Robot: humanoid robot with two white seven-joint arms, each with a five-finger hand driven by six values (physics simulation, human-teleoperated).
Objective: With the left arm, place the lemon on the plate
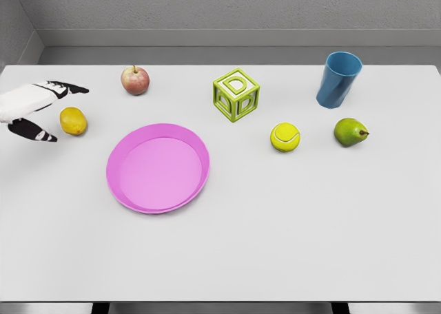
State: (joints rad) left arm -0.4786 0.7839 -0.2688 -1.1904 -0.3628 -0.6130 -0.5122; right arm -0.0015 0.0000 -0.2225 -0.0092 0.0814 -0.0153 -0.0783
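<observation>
Your left hand [38,111] reaches in at the table's [289,231] far left edge, fingers spread apart around the lemon [73,121] without closing on it. Take the pink plate [158,167] as your landmark: the lemon lies just left of it and slightly beyond, the apple [135,80] beyond it, the letter block [236,94] to its upper right.
</observation>
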